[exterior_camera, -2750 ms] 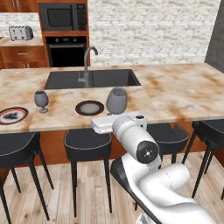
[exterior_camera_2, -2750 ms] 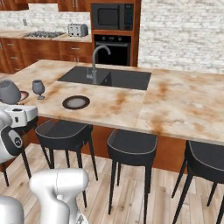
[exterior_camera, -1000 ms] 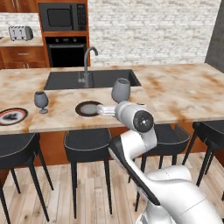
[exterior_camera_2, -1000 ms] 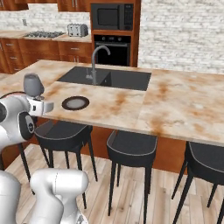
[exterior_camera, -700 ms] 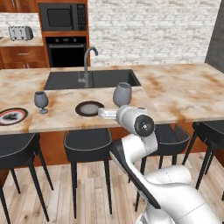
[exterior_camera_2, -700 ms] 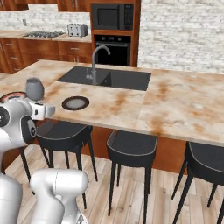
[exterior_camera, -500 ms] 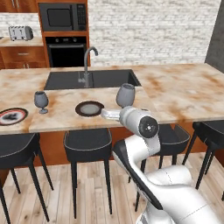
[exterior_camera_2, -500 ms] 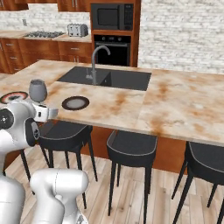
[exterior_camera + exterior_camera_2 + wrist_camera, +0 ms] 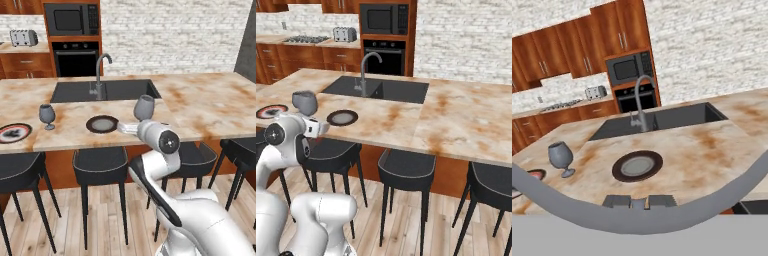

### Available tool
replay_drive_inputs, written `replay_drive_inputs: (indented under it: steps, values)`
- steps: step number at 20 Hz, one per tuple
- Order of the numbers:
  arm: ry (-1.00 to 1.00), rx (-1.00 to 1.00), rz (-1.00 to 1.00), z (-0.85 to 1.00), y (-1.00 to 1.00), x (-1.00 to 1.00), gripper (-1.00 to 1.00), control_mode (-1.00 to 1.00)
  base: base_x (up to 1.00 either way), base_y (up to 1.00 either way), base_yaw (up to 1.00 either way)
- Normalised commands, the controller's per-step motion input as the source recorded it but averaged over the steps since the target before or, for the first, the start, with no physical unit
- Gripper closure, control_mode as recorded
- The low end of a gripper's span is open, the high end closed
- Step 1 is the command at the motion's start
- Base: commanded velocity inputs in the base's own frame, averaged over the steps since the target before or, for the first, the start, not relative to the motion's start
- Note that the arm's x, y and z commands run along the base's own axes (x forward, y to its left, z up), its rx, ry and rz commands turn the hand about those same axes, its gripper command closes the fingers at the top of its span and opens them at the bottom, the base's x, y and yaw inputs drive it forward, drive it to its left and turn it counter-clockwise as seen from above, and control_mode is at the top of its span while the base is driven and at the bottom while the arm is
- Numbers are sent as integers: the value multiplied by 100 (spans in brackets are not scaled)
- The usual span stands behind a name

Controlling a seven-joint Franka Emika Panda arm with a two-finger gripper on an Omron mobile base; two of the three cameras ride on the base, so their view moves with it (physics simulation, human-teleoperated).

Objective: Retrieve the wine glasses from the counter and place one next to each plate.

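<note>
My gripper is shut on the stem of the larger, darker wine glass, which it holds upright just above the island's near edge, right of the grey-centred plate. From the other side, the held glass rises above the gripper. In the hand view its round bowl arcs across the bottom over the fingertips, with the grey plate straight ahead. The smaller wine glass stands beside the red-ringed plate. The counter lies at the back left.
A black sink with a steel faucet sits in the island top behind the plates. Dark stools line the near side. A toaster, an oven and a microwave stand along the back wall.
The arm has carried the held glass a little to the right. The other glass and both plates have stayed put.
</note>
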Motion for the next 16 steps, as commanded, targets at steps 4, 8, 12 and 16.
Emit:
replay_drive_inputs:
  steps: [4, 8, 12, 16]
  values:
    - [0, 0, 0, -19, 0, 41, 100, -100, 0, 0, 0]
    - [0, 0, 0, -17, 0, 41, 100, -100, 0, 0, 0]
    - [0, 0, 0, -17, 0, 42, 100, -100, 0, 0, 0]
    - [0, 0, 0, -16, 0, 45, 100, -100, 0, 0, 0]
